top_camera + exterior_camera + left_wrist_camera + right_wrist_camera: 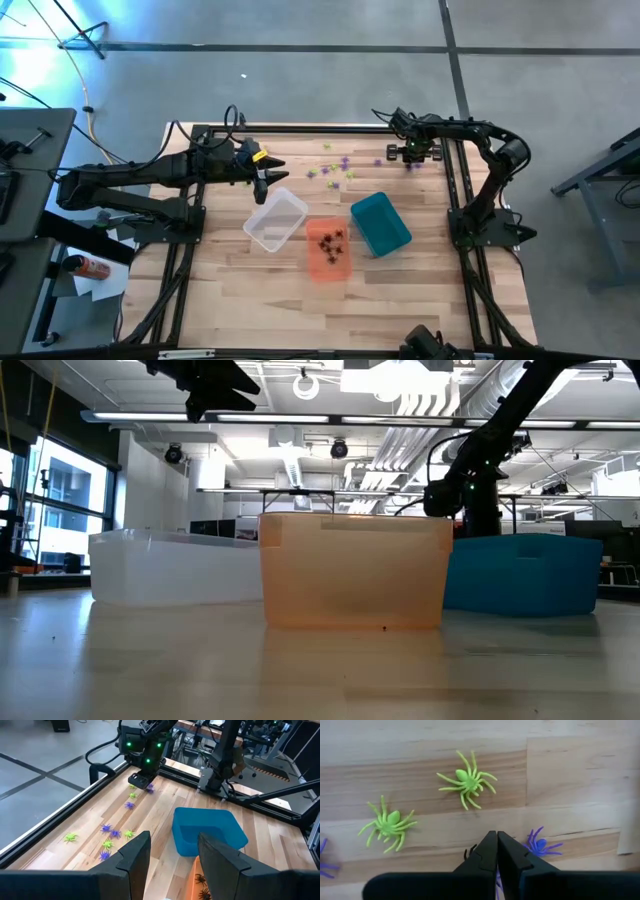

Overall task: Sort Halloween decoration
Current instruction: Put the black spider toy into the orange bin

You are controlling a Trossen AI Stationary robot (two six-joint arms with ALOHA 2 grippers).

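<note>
Tiny green and purple spider decorations (335,170) lie scattered on the wooden table's far side, and show as well as spiders (112,832) in the left wrist view. Several black spiders (330,240) lie in the orange bin (328,252). My right gripper (496,839) points straight down at the table's far right, shut, between a purple spider (540,845) and black legs (469,852). Two green spiders (466,780) lie just beyond it. My left gripper (175,855) hangs open above the table, over the clear bin's (275,222) far edge. My right gripper has its shut fingertips (490,842) down at the table top, coming from above. A bit of purple (497,880) shows in the slit behind the tips. The fingers hide the spot, so I cannot tell whether a spider is pinched or touched.
The clear, orange and teal bins (380,224) stand side by side mid-table, in the low view as a row with the orange bin (350,570) nearest. A black frame (455,180) borders the table. Bare wood lies near the front edge.
</note>
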